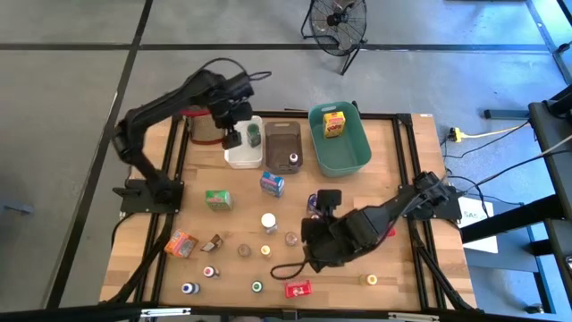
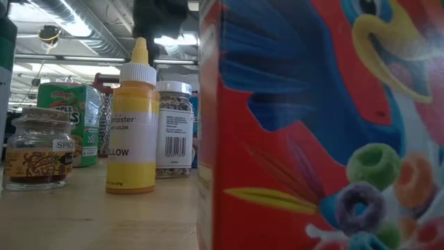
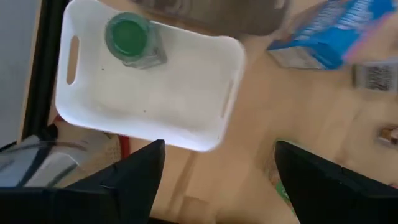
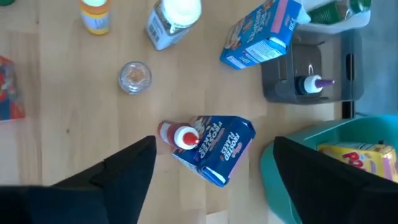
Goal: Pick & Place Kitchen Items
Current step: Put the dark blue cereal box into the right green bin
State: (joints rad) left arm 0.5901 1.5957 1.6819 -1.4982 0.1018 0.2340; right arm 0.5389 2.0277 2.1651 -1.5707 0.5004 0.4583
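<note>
In the left wrist view my left gripper (image 3: 217,149) is open and empty above the near end of the white bin (image 3: 149,93). A green-capped jar (image 3: 129,38) lies inside that bin. In the high view this gripper (image 1: 234,134) hovers at the bin's left side. My right gripper (image 4: 215,142) is open above a dark blue cereal box (image 4: 219,149) and a red bottle with a white cap (image 4: 179,135), both lying on the table. It touches neither. Several more small jars, bottles and boxes are spread over the table's near half (image 1: 259,259).
The brown bin (image 1: 284,145) holds a purple-tipped bottle (image 1: 293,161). The teal bin (image 1: 340,140) holds a yellow box (image 1: 334,123). A steel grater (image 1: 204,125) stands left of the white bin. A light blue box (image 1: 273,183), a green box (image 1: 217,199) and a white-capped jar (image 1: 269,221) are at mid-table.
</note>
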